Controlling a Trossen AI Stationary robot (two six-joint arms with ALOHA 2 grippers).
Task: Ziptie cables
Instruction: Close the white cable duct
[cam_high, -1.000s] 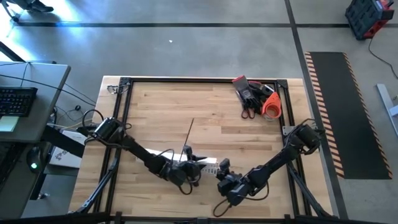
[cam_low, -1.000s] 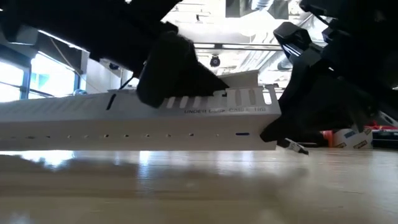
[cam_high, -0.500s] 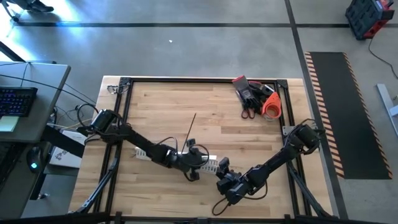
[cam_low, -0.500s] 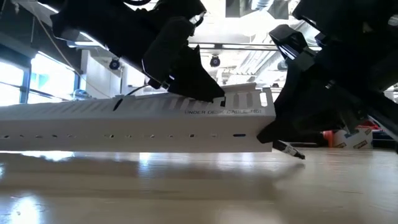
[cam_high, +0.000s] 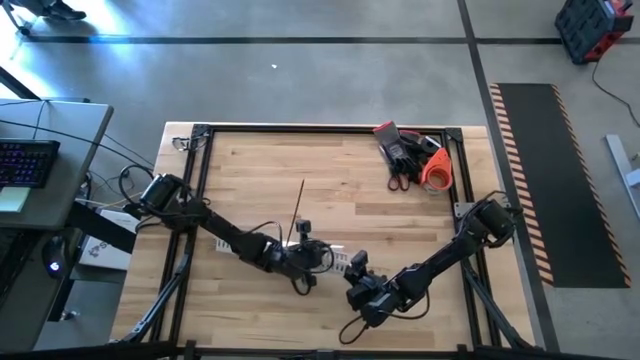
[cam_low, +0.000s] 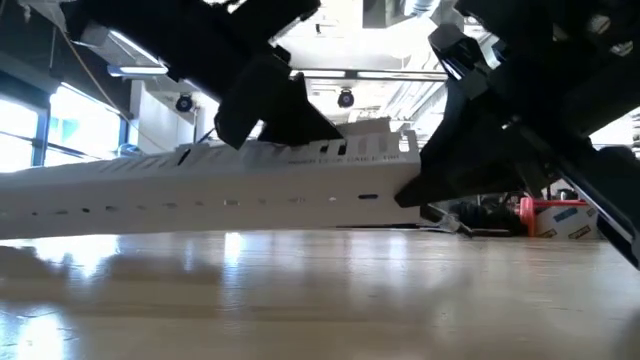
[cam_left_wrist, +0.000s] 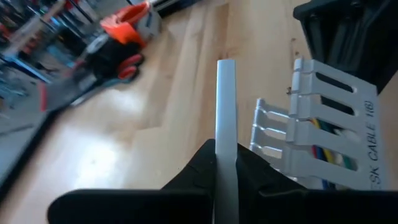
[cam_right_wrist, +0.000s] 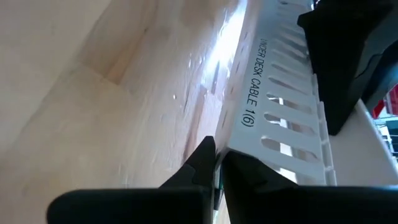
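A long white slotted channel (cam_high: 230, 243) (cam_low: 200, 190) lies across the table's near middle, its right end raised off the wood. Thin coloured cables (cam_left_wrist: 323, 155) show through its slots. My left gripper (cam_high: 312, 258) (cam_left_wrist: 226, 158) is shut on a thin white wall beside the slotted side. My right gripper (cam_high: 352, 272) (cam_right_wrist: 216, 165) is shut on the channel's right end. A thin dark strand (cam_high: 299, 205) sticks out from the channel toward the far edge. My left gripper pinches a thin flat white wall (cam_left_wrist: 226, 134), seen edge-on, between its two fingers, right beside the slotted wall (cam_left_wrist: 311, 124). The fingers come slanting down from the table's left. My right gripper pinches the lower edge of the printed slotted wall (cam_right_wrist: 231, 155) at the channel's right end, slanting down from the right. That end hangs clear of the table (cam_low: 400, 195).
A heap of red, black and orange tools (cam_high: 410, 155) sits at the far right corner. A black frame (cam_high: 200, 135) rims the tabletop. Bare wood spreads across the far half and the near edge (cam_low: 320, 300).
My left gripper has gone toward the table's far side and a little up. The channel's right end has risen off the wood and the channel has tipped, while its left part stays low. The dark strand has shifted with it.
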